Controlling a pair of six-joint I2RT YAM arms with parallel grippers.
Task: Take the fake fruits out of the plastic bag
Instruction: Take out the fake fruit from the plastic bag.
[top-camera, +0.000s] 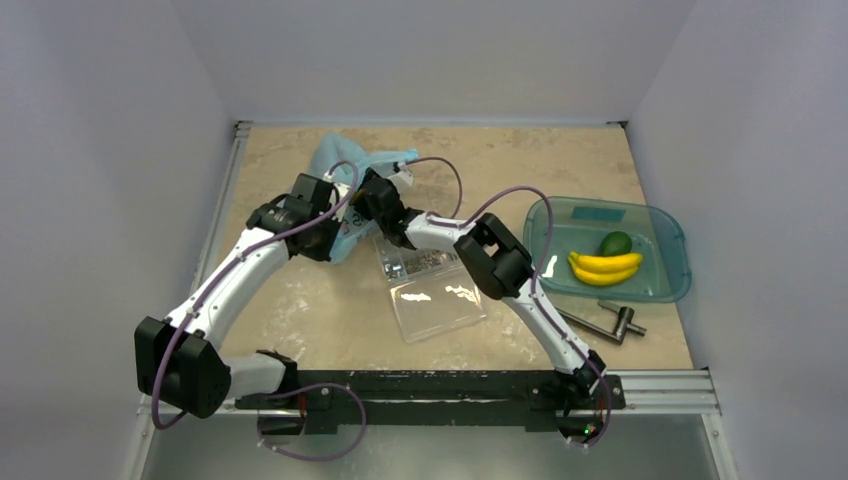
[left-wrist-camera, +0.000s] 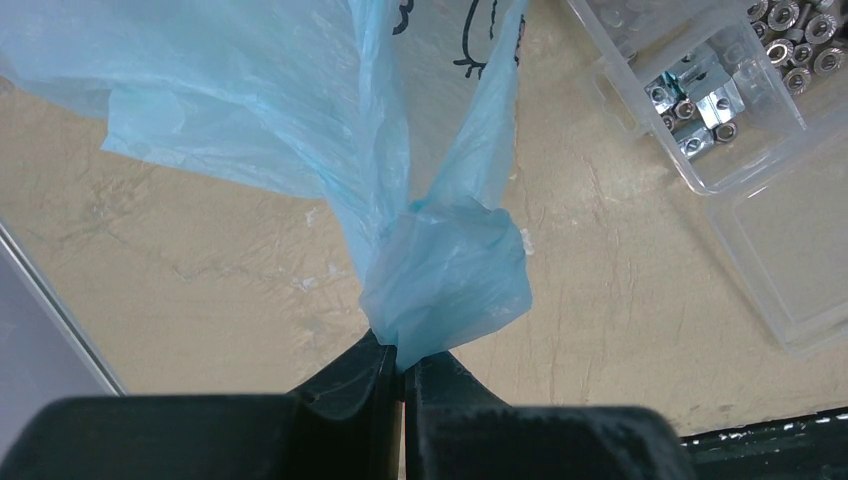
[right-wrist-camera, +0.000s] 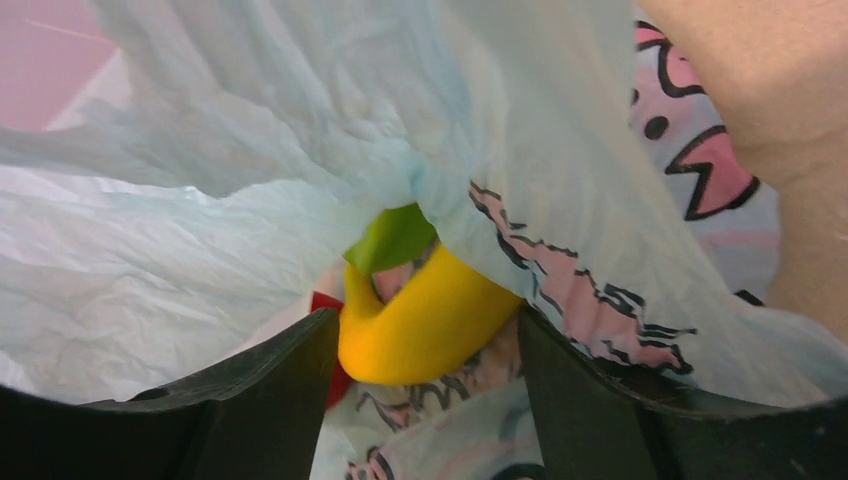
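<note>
The light-blue plastic bag (top-camera: 352, 160) lies at the back left of the table. My left gripper (top-camera: 338, 226) is shut on a twisted corner of the bag (left-wrist-camera: 445, 280), jaws pinched tight at the fold (left-wrist-camera: 403, 365). My right gripper (top-camera: 368, 192) is inside the bag's mouth (right-wrist-camera: 200, 200). Its fingers sit against both sides of a yellow banana (right-wrist-camera: 430, 330) in the right wrist view. A green fruit (right-wrist-camera: 395, 238) and a sliver of a red one (right-wrist-camera: 322, 302) show behind it. Yellow bananas (top-camera: 605, 267) and a green fruit (top-camera: 616, 243) lie in the teal tray (top-camera: 676, 250).
A clear plastic box (top-camera: 430, 290) holding metal nuts lies open just right of the bag, and it shows in the left wrist view (left-wrist-camera: 700, 110). A metal tool (top-camera: 600, 325) lies in front of the tray. The arms come close together at the bag.
</note>
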